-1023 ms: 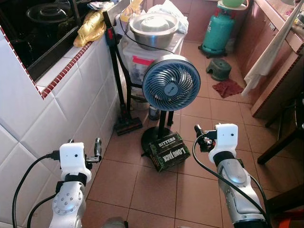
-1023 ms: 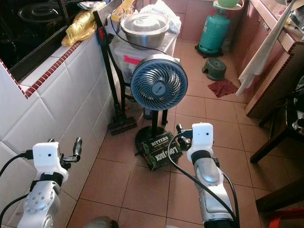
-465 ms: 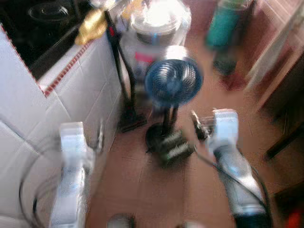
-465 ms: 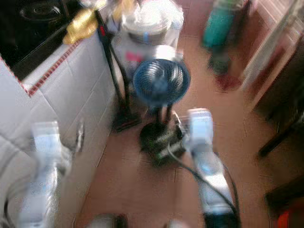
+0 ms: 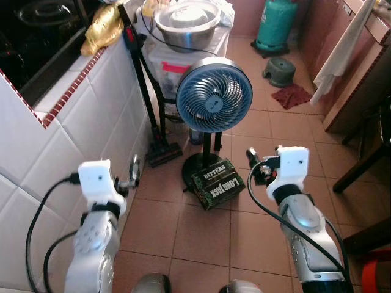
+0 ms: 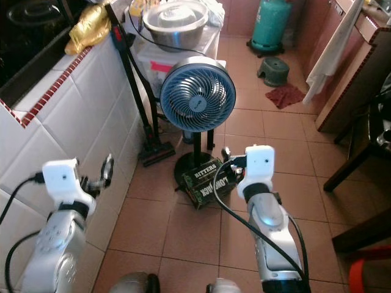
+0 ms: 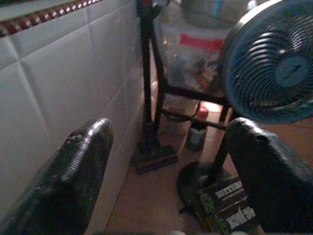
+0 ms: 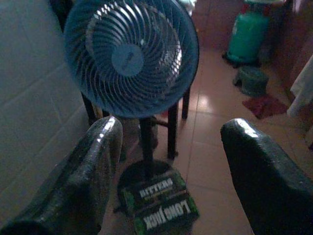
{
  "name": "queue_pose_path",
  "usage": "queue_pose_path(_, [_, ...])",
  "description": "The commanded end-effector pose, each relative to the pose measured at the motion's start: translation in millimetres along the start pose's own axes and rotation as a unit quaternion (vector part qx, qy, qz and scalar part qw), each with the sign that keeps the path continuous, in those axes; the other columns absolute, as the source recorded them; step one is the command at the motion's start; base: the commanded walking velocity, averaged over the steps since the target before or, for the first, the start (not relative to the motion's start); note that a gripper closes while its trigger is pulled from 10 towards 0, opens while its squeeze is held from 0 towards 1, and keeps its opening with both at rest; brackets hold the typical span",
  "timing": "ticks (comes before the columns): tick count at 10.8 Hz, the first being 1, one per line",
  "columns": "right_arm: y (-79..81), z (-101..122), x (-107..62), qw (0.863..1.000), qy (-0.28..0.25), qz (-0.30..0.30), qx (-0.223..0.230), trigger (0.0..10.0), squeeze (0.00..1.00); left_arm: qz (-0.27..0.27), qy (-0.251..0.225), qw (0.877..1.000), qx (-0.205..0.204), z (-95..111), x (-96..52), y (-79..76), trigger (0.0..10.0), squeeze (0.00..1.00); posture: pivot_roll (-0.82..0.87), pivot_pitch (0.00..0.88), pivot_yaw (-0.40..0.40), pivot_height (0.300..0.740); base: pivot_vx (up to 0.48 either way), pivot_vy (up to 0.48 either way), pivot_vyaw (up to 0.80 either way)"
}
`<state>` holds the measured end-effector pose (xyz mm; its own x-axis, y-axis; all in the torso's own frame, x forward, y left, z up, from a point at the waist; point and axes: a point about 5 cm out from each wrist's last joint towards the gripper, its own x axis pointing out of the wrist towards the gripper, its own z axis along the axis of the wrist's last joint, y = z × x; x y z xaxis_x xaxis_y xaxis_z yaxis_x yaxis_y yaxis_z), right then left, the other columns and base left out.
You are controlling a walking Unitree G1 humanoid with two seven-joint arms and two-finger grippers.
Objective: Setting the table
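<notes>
Looking down at a tiled kitchen floor (image 5: 201, 235), both arms are held out in front and neither one is carrying anything. Nearest on the left, the left claw (image 5: 133, 173) floats right beside the white tiled wall (image 5: 73, 134) with its two black fingers (image 7: 73, 171) spread apart, nothing between them. On the other side the right claw (image 5: 253, 163) is up over the floor, fingers (image 8: 93, 171) also released and wide, pointing toward the fan. Just past the claws there's a dark green box (image 5: 218, 184) with white lettering lying on the floor, touching the round base of a blue standing fan (image 5: 214, 96). Next to the fan, leaning against the wall, is a black stick vacuum (image 5: 146, 97) with its head on the floor. Behind the fan sits a cluttered stand with a big metal bowl (image 5: 187, 22) on top, and a yellow cloth (image 5: 105, 32) is bunched on the ledge of the wall. Further back, a teal gas cylinder (image 5: 276, 25) stands on the floor, with a small green stool (image 5: 282, 68) and a red rag (image 5: 291, 96) near it. A white cloth (image 5: 339, 58) hangs off the brown surface (image 5: 360, 85) on the right. No dishes or cutlery that I can make out from here.
</notes>
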<state>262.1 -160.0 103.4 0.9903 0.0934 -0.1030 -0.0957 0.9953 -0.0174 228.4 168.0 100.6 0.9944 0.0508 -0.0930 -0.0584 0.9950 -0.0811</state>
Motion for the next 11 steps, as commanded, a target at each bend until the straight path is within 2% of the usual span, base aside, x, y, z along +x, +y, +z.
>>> queue_pose_path(1, [-2.3, 0.5, -2.1, 1.000, 0.005, -0.001, 0.002, 10.0, 0.00, 0.016, -0.001, 1.000, 0.007, 2.1, -6.2, 6.7, 10.0, 0.00, -0.01, 0.071, 0.023, 0.740, 0.000, 0.000, 0.00])
queue_pose_path(3, [-10.9, 0.6, -9.1, 1.000, 0.008, 0.006, -0.014, 10.0, 0.00, 0.027, 0.030, 0.999, 0.008, -13.6, -29.1, 9.5, 10.0, 0.00, -0.01, 0.061, 0.024, 0.740, 0.000, 0.000, 0.00])
queue_pose_path(4, [-17.0, -1.6, -11.5, 1.000, 0.017, -0.002, -0.013, 10.0, 0.00, 0.027, 0.035, 0.999, 0.006, -15.6, -33.1, 8.4, 10.0, 0.00, -0.01, 0.059, 0.024, 0.740, 0.000, 0.000, 0.00])
queue_pose_path(7, [-16.5, -3.1, -11.5, 1.000, 0.018, -0.007, -0.004, 10.0, 0.00, 0.007, 0.024, 1.000, 0.017, -9.3, -23.4, 4.5, 10.0, 0.00, -0.02, 0.058, 0.037, 0.740, 0.000, 0.000, 0.00])
queue_pose_path(11, [-16.5, -3.1, -11.5, 1.000, 0.018, -0.007, -0.004, 10.0, 0.00, 0.007, 0.024, 1.000, 0.017, -9.3, -23.4, 4.5, 10.0, 0.00, -0.02, 0.058, 0.037, 0.740, 0.000, 0.000, 0.00])
